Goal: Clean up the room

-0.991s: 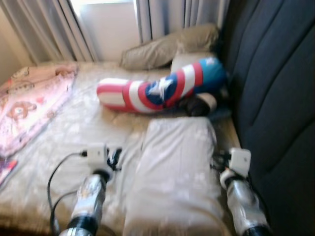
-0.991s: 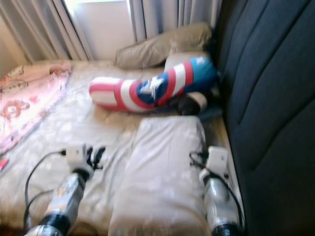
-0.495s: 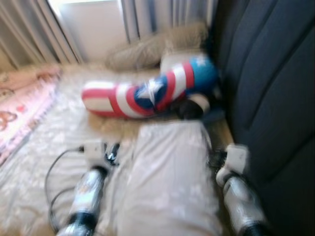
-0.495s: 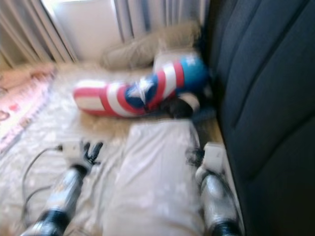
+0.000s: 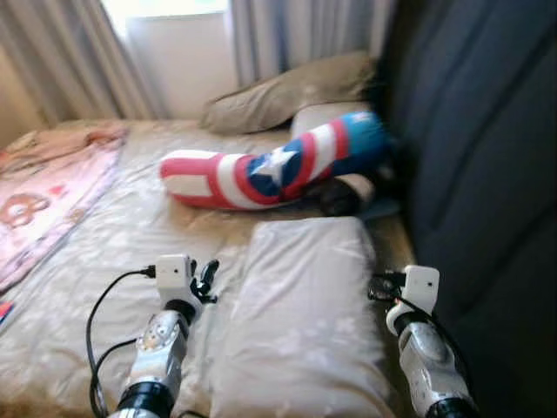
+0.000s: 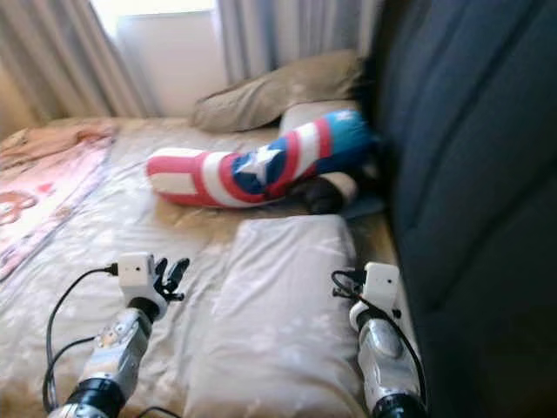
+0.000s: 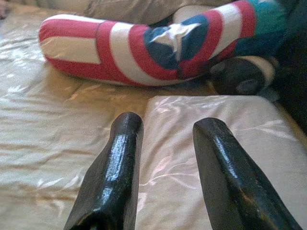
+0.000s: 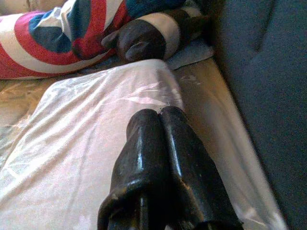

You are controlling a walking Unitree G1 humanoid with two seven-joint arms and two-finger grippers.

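Dark blue padding, a tall headboard (image 5: pixel 487 157), runs down the robot's right, and beside it spreads the bed (image 5: pixel 113 252) in shiny beige sheets. A pink blanket (image 5: pixel 43 192) drapes over the bed's far left side. Right in front, lying lengthwise between the two arms, is the pale pillow (image 5: pixel 305 313), its long right edge just beside the headboard. Beyond its far end lies the bolster (image 5: pixel 270 170), red and white stripes with a white star on blue, stretched across the bed and ending in teal against the headboard. Behind that, a tan pillow (image 5: pixel 291 87) sits under the grey curtains (image 5: pixel 296 30). Tucked under the bolster's teal end, a small dark plush (image 5: pixel 344 193) with a white band.

Now the left gripper (image 7: pixel 165 143): fingers (image 7: pixel 120 163) spread apart, holding nothing, low at the pillow's left edge, one finger over the sheet and one over the pillow, aimed at the bolster. The right gripper (image 8: pixel 158 124) has its fingers pressed together, empty, hovering over the pillow's right edge, near the headboard, the plush straight ahead.
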